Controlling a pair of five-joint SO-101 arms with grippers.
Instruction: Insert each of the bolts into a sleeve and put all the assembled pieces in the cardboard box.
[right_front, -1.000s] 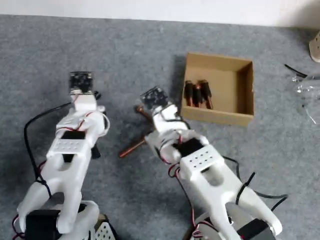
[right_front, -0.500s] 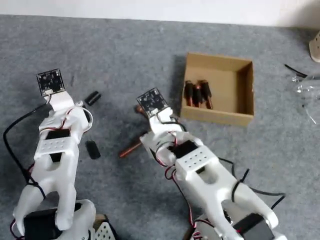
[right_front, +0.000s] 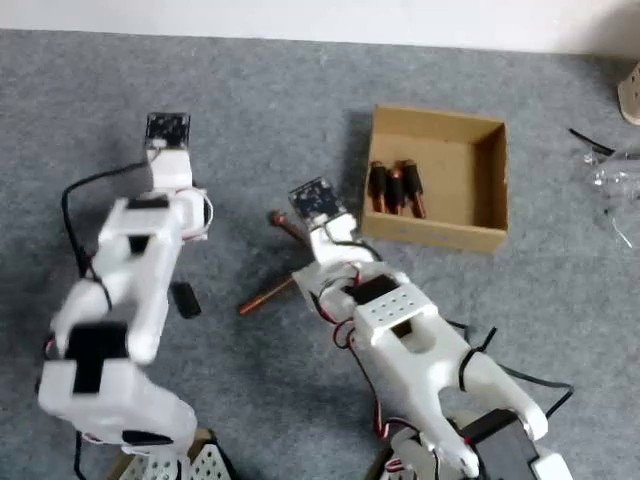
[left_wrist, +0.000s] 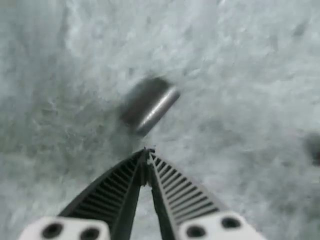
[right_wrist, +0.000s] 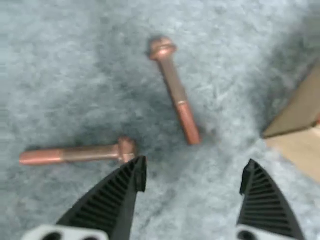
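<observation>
Most likely a robotics lab or hobby workshop. Told by the table (right_front: 520, 340) laid with grey carpet-like felt, and by the left arm (right_front: 140, 250) and right arm (right_front: 400, 325) mounted side by side, both of white printed plastic with red and black wires left bare. Also by a small circuit board (right_front: 167, 130) carried in the open on a wrist. Strewn with plain hardware: copper-coloured bolts (right_front: 265, 295), a dark metal sleeve (left_wrist: 150, 102), a cardboard box (right_front: 440, 235). Cluttered at the right edge with clear plastic bits (right_front: 612, 175).
</observation>
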